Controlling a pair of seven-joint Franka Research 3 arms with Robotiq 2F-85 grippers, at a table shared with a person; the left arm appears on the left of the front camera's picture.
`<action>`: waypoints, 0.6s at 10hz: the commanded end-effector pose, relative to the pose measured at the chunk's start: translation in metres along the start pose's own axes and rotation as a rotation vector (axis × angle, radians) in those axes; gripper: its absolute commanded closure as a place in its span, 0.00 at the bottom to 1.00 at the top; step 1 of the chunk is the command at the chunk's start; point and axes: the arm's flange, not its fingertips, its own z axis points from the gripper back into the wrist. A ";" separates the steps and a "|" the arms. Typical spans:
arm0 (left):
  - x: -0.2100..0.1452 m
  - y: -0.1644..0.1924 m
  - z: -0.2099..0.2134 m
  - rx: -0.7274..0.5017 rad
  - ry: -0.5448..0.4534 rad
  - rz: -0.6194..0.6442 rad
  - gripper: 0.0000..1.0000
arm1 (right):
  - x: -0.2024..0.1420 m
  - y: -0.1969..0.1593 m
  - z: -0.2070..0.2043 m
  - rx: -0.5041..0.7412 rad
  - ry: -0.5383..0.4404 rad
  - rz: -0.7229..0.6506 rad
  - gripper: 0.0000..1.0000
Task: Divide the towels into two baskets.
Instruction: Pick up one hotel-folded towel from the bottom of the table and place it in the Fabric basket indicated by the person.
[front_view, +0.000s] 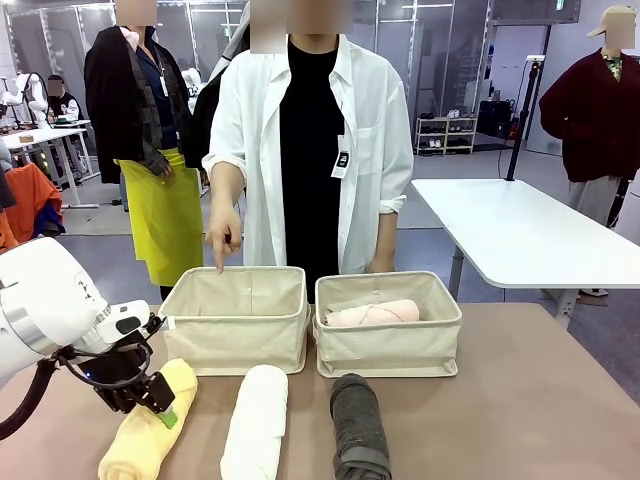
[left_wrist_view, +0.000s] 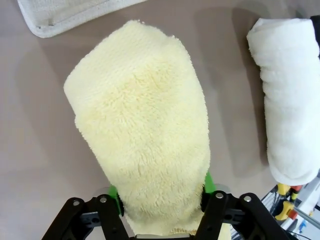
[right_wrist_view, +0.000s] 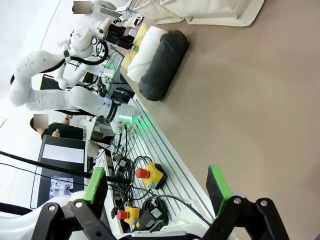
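Three rolled towels lie in a row on the brown table in front of two cream baskets. My left gripper (front_view: 150, 395) is shut on the yellow towel (front_view: 150, 435); in the left wrist view its green pads (left_wrist_view: 209, 182) press into both sides of the yellow towel (left_wrist_view: 140, 145). The white towel (front_view: 255, 420) and dark grey towel (front_view: 358, 425) lie to its right. A pale pink towel (front_view: 372, 313) rests inside the right basket (front_view: 390, 350). The person's hand (front_view: 222, 240) points down into the left basket (front_view: 235, 340). My right gripper (right_wrist_view: 156, 185) is open, off the table's near edge.
Cables and red stop buttons (right_wrist_view: 150, 174) sit on a rail below the table's near edge. A white table (front_view: 520, 235) stands at the back right, and other people stand behind the person.
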 end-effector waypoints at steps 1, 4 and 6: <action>-0.091 -0.013 -0.017 0.024 -0.044 0.027 0.59 | -0.001 0.003 -0.002 -0.002 -0.016 0.011 0.00; -0.084 -0.017 0.002 0.062 -0.106 -0.004 0.81 | -0.001 0.003 -0.002 -0.002 -0.016 0.011 0.00; -0.067 -0.024 0.050 0.114 -0.198 -0.090 0.81 | -0.001 0.003 -0.002 -0.002 -0.016 0.011 0.00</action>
